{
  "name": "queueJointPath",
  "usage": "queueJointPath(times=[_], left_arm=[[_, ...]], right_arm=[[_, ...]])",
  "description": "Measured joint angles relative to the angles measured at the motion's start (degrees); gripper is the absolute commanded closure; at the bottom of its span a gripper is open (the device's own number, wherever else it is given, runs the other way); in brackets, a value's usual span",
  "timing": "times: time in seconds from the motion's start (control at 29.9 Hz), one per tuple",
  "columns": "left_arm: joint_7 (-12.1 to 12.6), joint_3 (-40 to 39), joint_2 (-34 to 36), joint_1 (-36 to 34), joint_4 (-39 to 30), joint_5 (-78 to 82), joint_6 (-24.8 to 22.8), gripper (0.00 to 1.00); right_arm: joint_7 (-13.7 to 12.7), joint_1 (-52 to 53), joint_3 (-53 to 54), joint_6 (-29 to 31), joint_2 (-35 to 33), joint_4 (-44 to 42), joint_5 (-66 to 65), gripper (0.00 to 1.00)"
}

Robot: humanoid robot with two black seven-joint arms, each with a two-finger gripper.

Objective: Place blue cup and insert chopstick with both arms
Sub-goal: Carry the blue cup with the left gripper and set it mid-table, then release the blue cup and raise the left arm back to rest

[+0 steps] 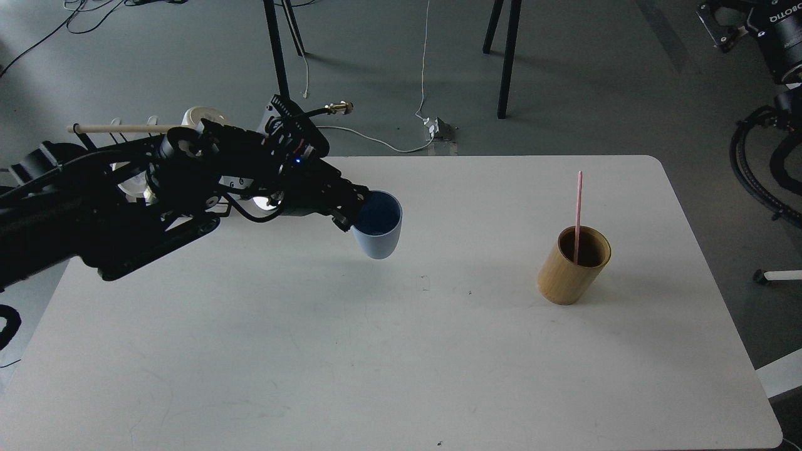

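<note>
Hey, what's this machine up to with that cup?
The robot's left arm reaches in over the white table, its left pincer closed on the rim of a small pale blue tumbler, held well above the surface. To the right, a thin pink chopstick stands in a tan bamboo cylinder. The right pincer is out of view. The chopstick has not yet gone into the blue tumbler.

White rectangular table is occupying most of the view, bearing a tan bamboo cylinder standing upright toward its right side. Pale wooden rod and white mug are showing beyond the far-left edge; black stand legs and white cable are resting on the grey floor.
</note>
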Motion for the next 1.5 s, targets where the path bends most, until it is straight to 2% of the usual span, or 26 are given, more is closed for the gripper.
queueJointPath(times=[0.3,0.47,0.64,0.77,0.97,1.14,1.24,1.44,1.5], left_arm=[[-0.21,4.18,-15.42,0.9,12.51,3.81,0.0,0.98],[-0.49,6.19,-17.28,0.9,14.8,3.7,0.0,0.96],[-0.62,6.36,-17.3,0.84,14.83,3.49,0.01,0.89],[-0.7,6.34,-16.85,1.19,14.41,3.41,0.01,0.74],[-0.96,5.51,-15.39,1.27,13.73,2.69,0.01,0.57],[-0.95,1.86,-12.7,1.1,12.07,-5.22,0.01,0.48],[-0.95,-3.47,-10.77,0.89,11.81,-13.07,0.01,0.36],[-1.48,-17.77,-8.83,1.09,13.44,-40.71,0.02,0.02],[-1.5,-20.73,-8.63,1.15,15.07,-51.65,0.02,0.01]], right_arm=[[-0.02,0.33,-0.06,0.0,-4.66,0.29,-1.48,0.0],[-0.02,0.16,-0.13,0.0,-5.98,0.37,-1.48,0.0],[-0.02,0.02,-0.22,0.0,-6.07,0.37,-1.48,0.0],[0.03,0.01,-0.46,0.0,-5.88,0.38,-1.53,0.0],[0.09,0.0,-0.72,0.0,-5.87,0.77,-2.37,0.0],[0.16,-0.31,-0.69,-1.31,-6.76,4.33,-11.36,0.0],[0.18,-0.47,-0.65,-2.57,-8.44,6.33,-17.33,0.01],[0.7,-1.25,-3.67,-3.13,-15.66,13.88,-26.51,0.02],[0.75,-1.29,-5.21,-3.49,-18.23,16.8,-29.53,0.02]])
